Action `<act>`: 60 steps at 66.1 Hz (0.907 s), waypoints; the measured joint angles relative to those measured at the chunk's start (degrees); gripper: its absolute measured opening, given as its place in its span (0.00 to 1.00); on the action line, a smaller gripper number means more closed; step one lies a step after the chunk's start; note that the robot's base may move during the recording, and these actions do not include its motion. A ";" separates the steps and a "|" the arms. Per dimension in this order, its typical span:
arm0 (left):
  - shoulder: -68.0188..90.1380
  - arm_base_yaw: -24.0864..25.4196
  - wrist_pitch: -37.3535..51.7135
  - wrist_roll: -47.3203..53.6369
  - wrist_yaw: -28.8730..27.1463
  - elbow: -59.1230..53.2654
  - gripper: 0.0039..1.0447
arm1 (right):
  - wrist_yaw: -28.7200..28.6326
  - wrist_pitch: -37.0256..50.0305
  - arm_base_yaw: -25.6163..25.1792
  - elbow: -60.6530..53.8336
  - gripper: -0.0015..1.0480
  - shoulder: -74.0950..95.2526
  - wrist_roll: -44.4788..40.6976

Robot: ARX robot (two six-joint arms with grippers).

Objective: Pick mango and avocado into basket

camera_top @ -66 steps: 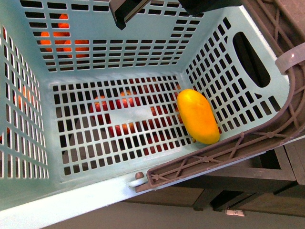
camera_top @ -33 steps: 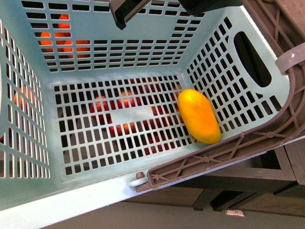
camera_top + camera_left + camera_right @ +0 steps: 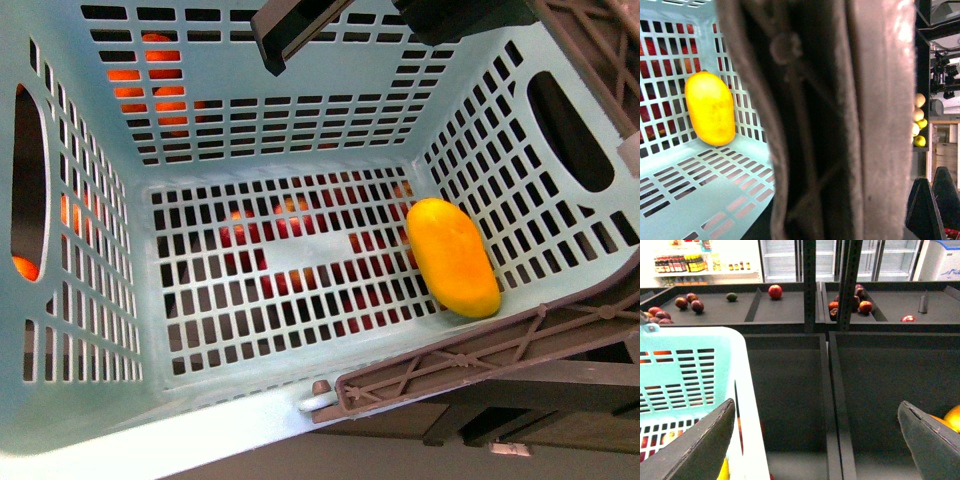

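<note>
The light teal basket [image 3: 200,425] fills the front view, tilted, its brown handle [image 3: 480,355] along the near right rim. The yellow-orange mango [image 3: 455,257] lies on the slotted floor in the right corner, and the left wrist view shows the mango [image 3: 710,107] too. My left gripper [image 3: 840,200] is shut on the handle [image 3: 875,100], which blocks most of that view. Beside the basket's wall [image 3: 747,405], my right gripper [image 3: 817,440] is open with nothing between its fingers. A small dark green fruit [image 3: 731,297], perhaps the avocado, lies on a far shelf tray.
Red and orange fruit [image 3: 150,85] shows through the basket's slots from below. Dark shelf trays [image 3: 880,385] with a divider lie under my right gripper, an orange fruit [image 3: 954,417] at their edge. Red apples [image 3: 775,291] sit on far trays. Yellow pears [image 3: 918,120] show beyond the handle.
The basket has shifted right in the front view, bringing its left wall and hand slot into sight. The mango moved with it and stays in the same corner.
</note>
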 joint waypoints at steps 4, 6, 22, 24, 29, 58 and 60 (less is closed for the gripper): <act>0.00 0.02 0.00 -0.04 0.00 0.00 0.13 | 0.00 0.00 0.00 0.00 0.92 -0.17 0.00; 0.00 0.02 0.02 0.09 -0.17 0.00 0.13 | 0.00 0.00 0.00 0.00 0.92 -0.15 0.00; 0.00 0.20 0.02 0.22 -0.85 0.00 0.13 | -0.13 0.00 0.00 -0.02 0.92 -0.22 0.00; 0.00 0.22 0.02 0.26 -0.94 0.00 0.13 | -0.13 0.00 0.00 -0.02 0.92 -0.15 0.00; 0.00 0.52 0.00 0.17 -1.01 0.00 0.13 | -0.13 -0.04 0.00 -0.13 0.92 -0.20 0.00; 0.00 0.57 0.00 0.61 -1.07 0.00 0.13 | -0.15 -0.04 0.00 -0.15 0.92 -0.09 0.00; 0.00 0.57 0.00 0.52 -1.01 0.00 0.13 | -0.15 -0.04 0.00 -0.15 0.92 -0.17 0.00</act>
